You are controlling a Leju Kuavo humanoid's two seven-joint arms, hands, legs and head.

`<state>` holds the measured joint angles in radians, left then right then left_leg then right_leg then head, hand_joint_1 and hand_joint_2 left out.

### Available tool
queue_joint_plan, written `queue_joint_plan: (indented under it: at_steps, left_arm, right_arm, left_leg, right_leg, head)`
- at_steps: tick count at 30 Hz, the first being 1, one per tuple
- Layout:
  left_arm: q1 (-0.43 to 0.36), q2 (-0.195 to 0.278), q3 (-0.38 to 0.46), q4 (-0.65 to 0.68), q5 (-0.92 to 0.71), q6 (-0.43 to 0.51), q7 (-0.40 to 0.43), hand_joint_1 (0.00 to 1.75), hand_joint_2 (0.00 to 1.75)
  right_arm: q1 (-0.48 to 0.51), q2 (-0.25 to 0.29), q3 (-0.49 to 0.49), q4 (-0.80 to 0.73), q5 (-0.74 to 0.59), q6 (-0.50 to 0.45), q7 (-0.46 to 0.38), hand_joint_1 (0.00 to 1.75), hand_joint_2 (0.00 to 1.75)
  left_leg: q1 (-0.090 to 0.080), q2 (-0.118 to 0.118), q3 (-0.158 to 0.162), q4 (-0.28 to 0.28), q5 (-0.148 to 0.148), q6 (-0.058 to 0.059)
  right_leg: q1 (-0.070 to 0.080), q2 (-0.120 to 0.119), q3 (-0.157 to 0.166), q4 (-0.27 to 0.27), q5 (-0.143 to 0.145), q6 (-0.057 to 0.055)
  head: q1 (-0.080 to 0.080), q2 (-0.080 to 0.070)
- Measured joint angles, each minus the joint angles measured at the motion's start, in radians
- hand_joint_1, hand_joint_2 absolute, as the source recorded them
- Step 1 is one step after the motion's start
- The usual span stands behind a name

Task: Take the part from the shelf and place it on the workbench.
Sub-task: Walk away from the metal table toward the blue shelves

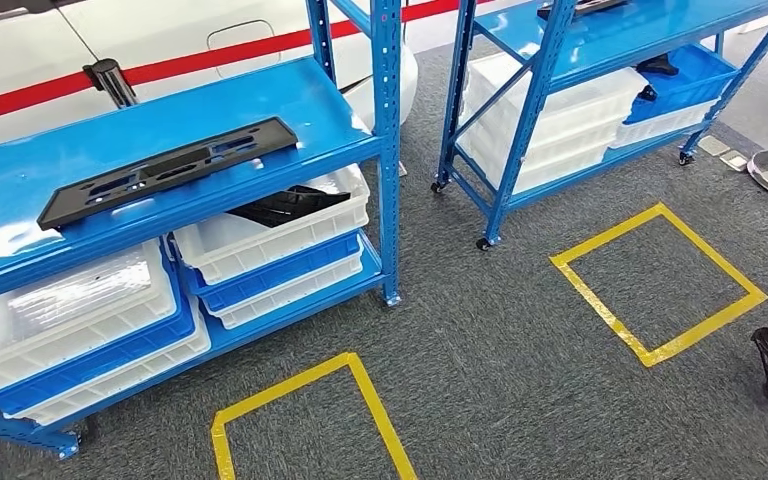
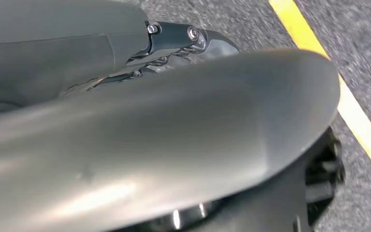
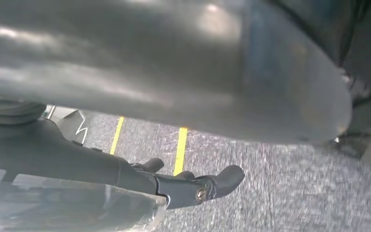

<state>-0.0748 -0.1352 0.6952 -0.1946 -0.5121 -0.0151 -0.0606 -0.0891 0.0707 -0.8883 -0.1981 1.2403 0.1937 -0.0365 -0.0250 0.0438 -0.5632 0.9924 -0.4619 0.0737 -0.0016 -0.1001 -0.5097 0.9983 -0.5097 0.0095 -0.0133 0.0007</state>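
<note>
In the head view, a long black plastic part lay flat on the blue shelf at upper left, white bins below it.

In the left wrist view, the left hand hung over grey carpet; its grip could not be told.

In the right wrist view, the right hand held nothing, dark fingers extended over carpet crossed by yellow tape.

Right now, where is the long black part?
In the head view, the long black part lies flat on the left blue shelf's top, above the white bins.
</note>
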Motion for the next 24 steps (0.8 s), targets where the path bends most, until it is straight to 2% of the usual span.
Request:
queue_joint_plan:
  at_steps: [2,4,5,6,7,8,10,11,12,13,15,17,19,20,21,22,23,24]
  left_arm:
    - [0.001,-0.001,0.003,0.0,0.0,-0.002,0.001,0.0,0.0]
    - [0.0,-0.002,0.006,0.0,0.0,-0.004,0.001,0.0,0.0]
    - [0.0,-0.003,0.007,0.0,0.0,-0.005,0.001,0.0,0.0]
    - [0.0,-0.004,0.007,0.0,0.0,-0.006,0.001,0.0,0.0]
    - [0.001,-0.004,0.007,0.0,-0.001,-0.006,0.001,0.0,0.0]
    - [0.003,-0.004,0.008,0.0,-0.001,-0.006,0.001,0.0,0.0]
    - [0.004,-0.004,0.008,0.0,-0.003,-0.005,0.001,0.0,0.0]
    - [0.004,-0.003,0.008,0.0,-0.005,-0.005,0.001,0.0,0.0]
    - [0.004,-0.003,0.009,0.0,-0.007,-0.004,0.001,0.0,0.0]
    - [0.004,-0.002,0.009,0.0,-0.01,-0.002,0.002,0.0,0.0]
    - [0.005,-0.001,0.009,0.0,-0.012,0.0,0.003,0.0,0.0]
    - [0.006,0.0,0.01,0.0,-0.013,0.001,0.002,0.0,0.0]
    - [0.003,0.001,0.01,0.0,-0.014,0.0,0.001,0.0,0.0]
    - [0.003,0.001,0.011,0.0,-0.015,-0.002,0.0,0.0,0.0]
    - [0.003,0.001,0.012,0.0,-0.015,-0.002,0.0,0.0,0.0]
    - [0.004,0.001,0.013,0.0,-0.015,-0.003,0.0,0.0,0.44]
    - [0.004,0.001,0.015,0.0,-0.015,-0.003,0.0,0.0,0.87]
    - [0.005,0.001,0.016,0.0,-0.015,-0.004,0.0,0.0,1.31]
  right_arm:
    - [-0.001,0.0,0.0,0.0,0.001,0.001,0.0,0.0,0.0]
    - [0.002,-0.002,0.0,0.0,0.001,0.002,0.0,0.0,0.0]
    - [0.004,-0.003,0.0,0.0,0.001,0.003,0.0,0.0,0.0]
    - [0.006,-0.005,0.0,0.0,0.001,0.003,0.0,0.0,0.0]
    - [0.007,-0.006,0.0,0.0,0.002,0.003,0.0,0.0,0.0]
    - [0.008,-0.008,0.0,0.0,0.003,0.004,0.0,0.0,0.0]
    - [0.008,-0.01,0.0,0.0,0.004,0.004,0.0,0.0,0.0]
    - [0.007,-0.01,0.0,0.0,0.005,0.005,0.0,0.0,0.0]
    - [0.006,-0.009,0.0,0.001,0.005,0.006,-0.001,0.0,0.0]
    - [0.005,-0.009,0.001,0.001,0.006,0.007,-0.002,0.0,0.0]
    - [0.004,-0.007,0.002,0.001,0.009,0.008,-0.004,0.0,0.0]
    - [0.004,-0.007,0.004,0.0,0.015,0.007,-0.005,0.0,0.0]
    - [0.005,-0.006,0.006,0.0,0.02,0.009,-0.005,0.0,0.0]
    - [0.006,-0.006,0.006,0.0,0.022,0.01,-0.004,0.0,0.0]
    - [0.007,-0.005,0.006,0.0,0.024,0.011,-0.004,0.0,0.0]
    - [0.007,-0.005,0.007,0.0,0.025,0.011,-0.003,0.0,0.0]
    - [0.007,-0.005,0.007,0.0,0.026,0.011,-0.002,0.0,0.0]
    - [0.006,-0.004,0.008,0.0,0.028,0.011,0.0,0.0,0.0]
  left_leg:
    - [0.01,-0.021,0.015,-0.025,0.015,0.003]
    - [0.016,-0.043,0.019,-0.032,0.021,0.003]
    - [0.016,-0.055,0.018,-0.032,0.021,0.002]
    - [0.017,-0.067,0.018,-0.032,0.02,0.001]
    - [0.018,-0.079,0.02,-0.031,0.019,-0.001]
    - [0.021,-0.091,0.022,-0.03,0.017,-0.005]
    - [0.024,-0.113,0.024,-0.021,0.01,-0.018]
    - [0.024,-0.121,0.023,-0.014,0.005,-0.026]
    - [0.022,-0.128,0.02,-0.008,0.0,-0.033]
    - [0.022,-0.132,0.017,-0.004,-0.003,-0.038]
    - [0.026,-0.136,0.013,0.002,-0.006,-0.043]
    - [0.029,-0.105,-0.006,0.045,-0.033,-0.051]
    - [0.031,-0.062,-0.066,0.165,-0.093,-0.061]
    - [0.033,-0.052,-0.105,0.235,-0.121,-0.063]
    - [0.034,-0.047,-0.136,0.288,-0.136,-0.064]
    - [0.034,-0.046,-0.15,0.307,-0.131,-0.061]
    - [0.034,-0.045,-0.143,0.283,-0.106,-0.056]
    - [0.031,-0.038,-0.117,0.225,-0.068,-0.046]
  right_leg:
    - [0.003,0.039,-0.019,0.047,-0.024,0.003]
    - [-0.002,0.085,-0.083,0.176,-0.078,0.0]
    - [-0.005,0.093,-0.116,0.241,-0.101,0.002]
    - [-0.008,0.095,-0.14,0.281,-0.111,0.007]
    - [-0.011,0.096,-0.144,0.281,-0.103,0.016]
    - [-0.016,0.097,-0.127,0.24,-0.078,0.03]
    - [-0.028,0.117,-0.065,0.098,-0.014,0.054]
    - [-0.032,0.127,-0.042,0.044,0.006,0.055]
    - [-0.034,0.134,-0.028,0.014,0.016,0.05]
    - [-0.033,0.136,-0.024,0.007,0.016,0.04]
    - [-0.033,0.122,-0.02,0.007,0.017,0.024]
    - [-0.034,0.109,-0.016,0.006,0.017,0.013]
    - [-0.03,0.092,-0.014,0.006,0.013,0.004]
    - [-0.027,0.083,-0.014,0.006,0.011,0.0]
    - [-0.024,0.074,-0.014,0.006,0.009,-0.002]
    - [-0.021,0.064,-0.012,0.006,0.007,-0.005]
    - [-0.018,0.056,-0.01,0.006,0.005,-0.008]
    - [-0.014,0.049,-0.006,0.006,0.002,-0.01]
  head:
    - [0.001,0.0]
    - [0.004,0.0]
    - [0.006,0.0]
    - [0.007,0.0]
    - [0.007,0.0]
    - [0.007,0.0]
    - [0.009,0.0]
    - [0.01,0.0]
    - [0.011,0.0]
    - [0.011,0.0]
    - [0.009,0.0]
    - [0.006,0.0]
    - [0.001,0.0]
    - [0.001,0.0]
    - [0.001,0.0]
    - [0.001,0.0]
    - [0.001,0.0]
    - [0.001,0.0]
